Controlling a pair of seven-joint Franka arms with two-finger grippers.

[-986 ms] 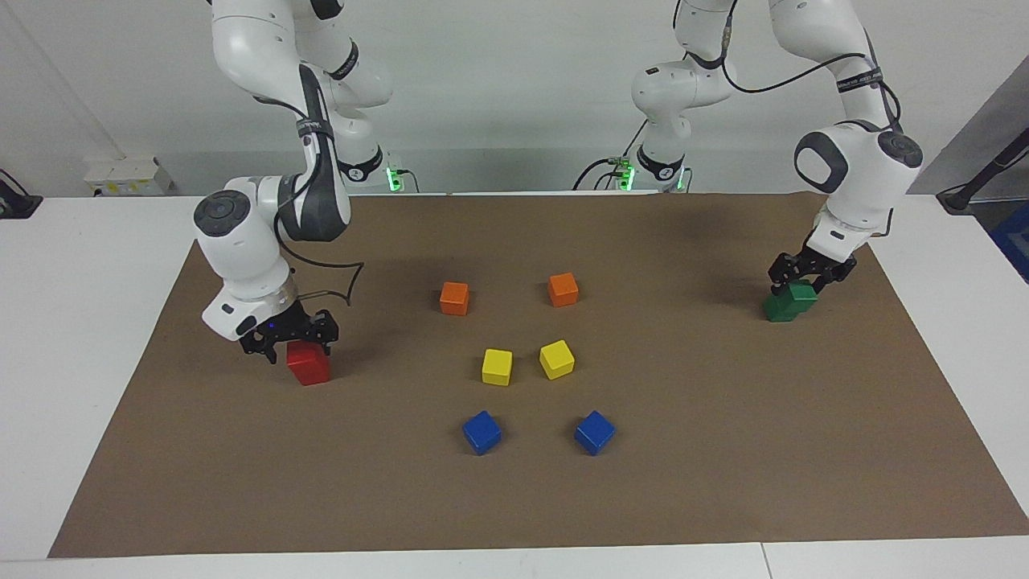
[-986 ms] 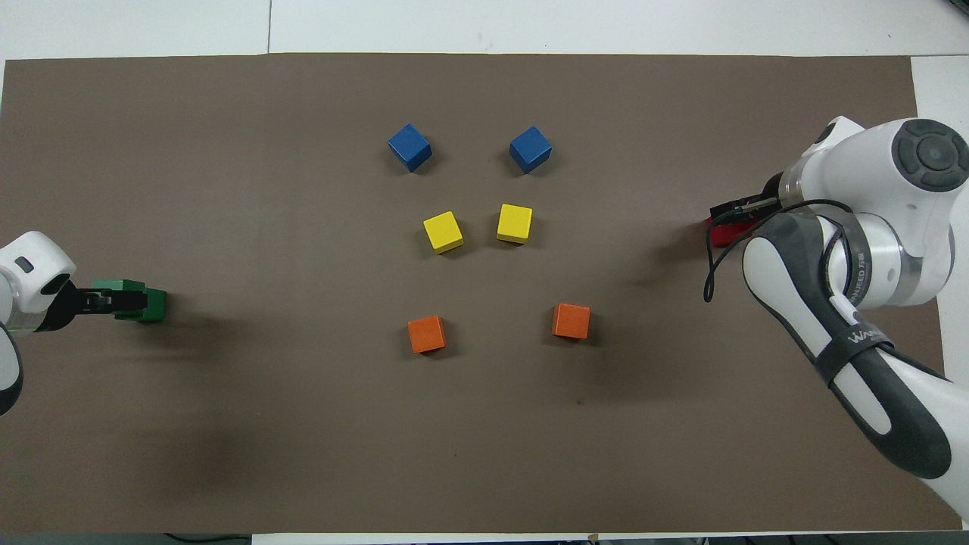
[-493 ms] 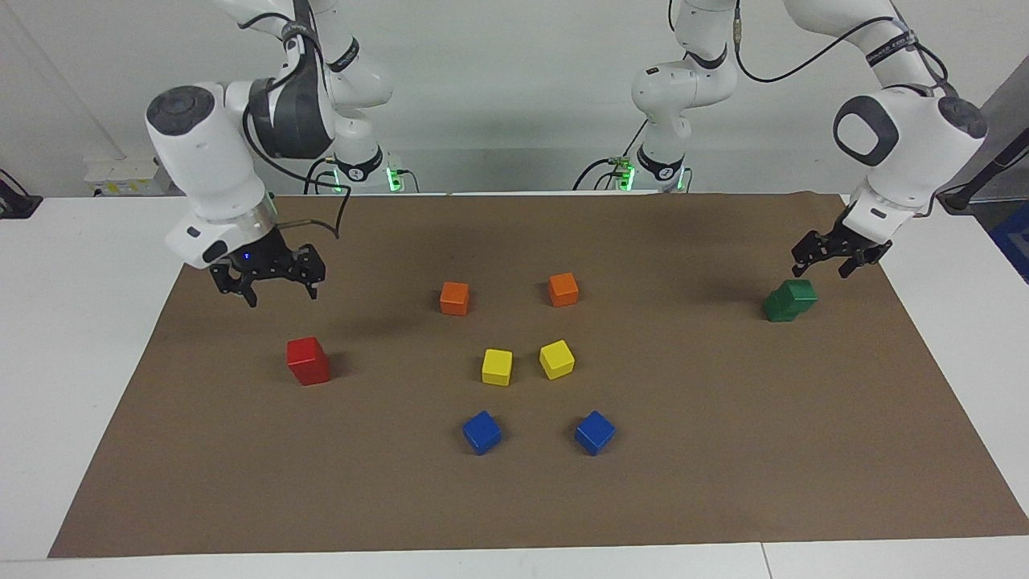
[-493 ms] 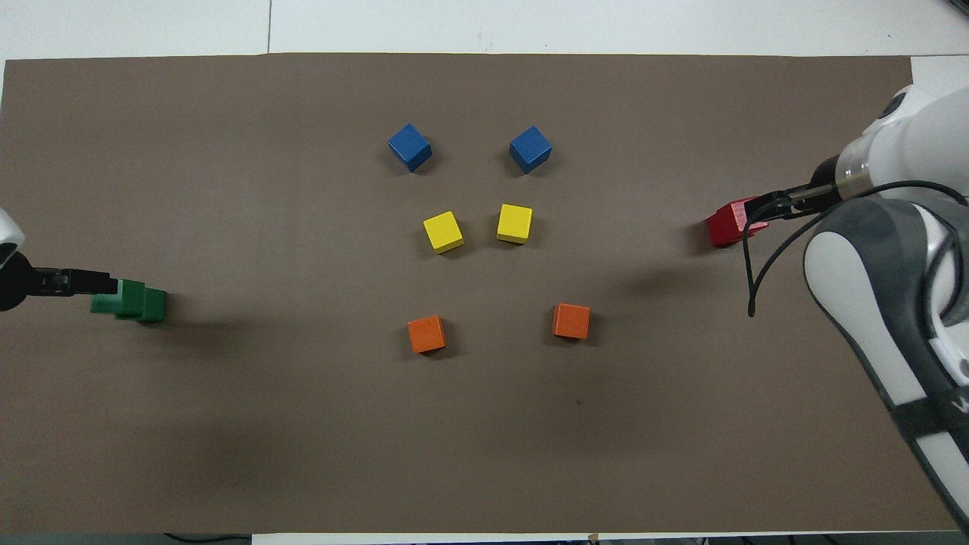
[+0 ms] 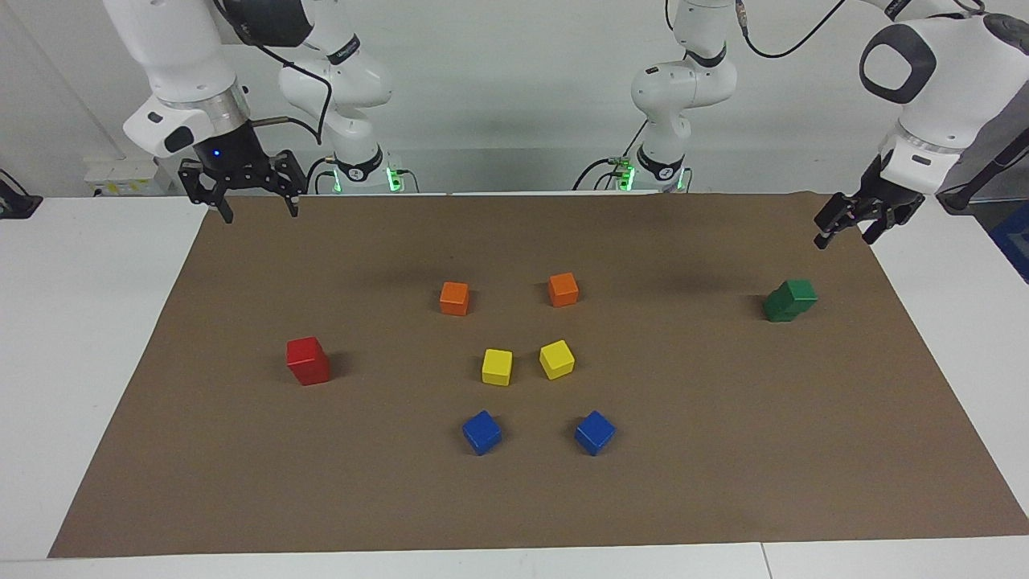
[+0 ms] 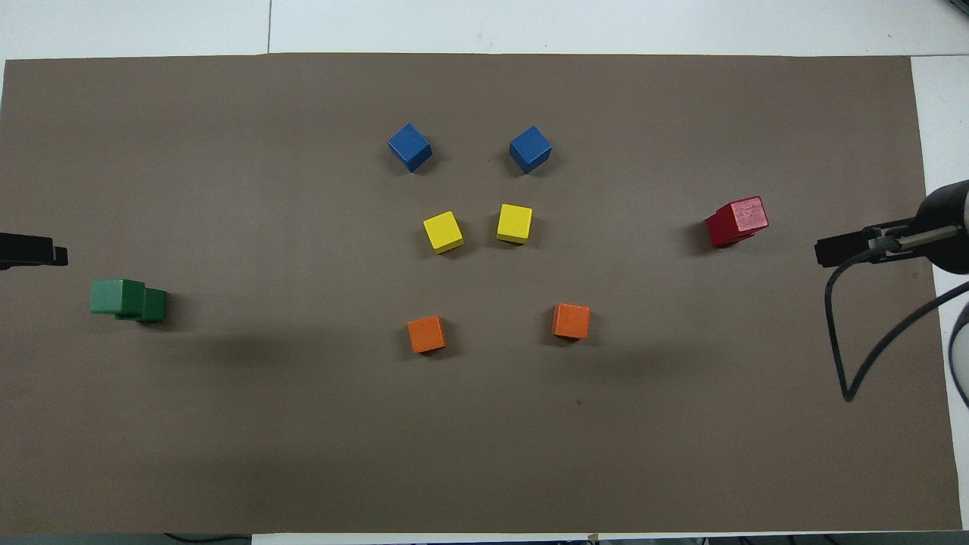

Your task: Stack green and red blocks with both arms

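**Red and green cubes stacked at either end of the brown sheet**

Two green blocks (image 5: 790, 299) are seen stacked at the left arm's end of the surface, the upper cube set askew so that the lower one shows past its edge. Two red blocks (image 5: 308, 361) are stacked toward the right arm's end, more squarely aligned. All four are plain matte cubes with crisp edges, the green dark, the red bright. They rest on a dull brown paper-like sheet (image 5: 723, 450) laid over the white surface (image 5: 72, 322).

Between the stacks, three pairs of like cubes lie singly: orange cubes (image 5: 454, 298) nearest the robots, yellow cubes (image 5: 497, 367) in the middle, blue cubes (image 5: 481, 432) farthest.

The left hand (image 5: 846, 231) is held raised over the sheet's edge near the green stack, its fingers spread and nothing pinched. The right hand (image 5: 259, 213) is held raised over the sheet's edge at its own end, fingers likewise spread and empty. No legible writing can be made out on the cubes or arms.
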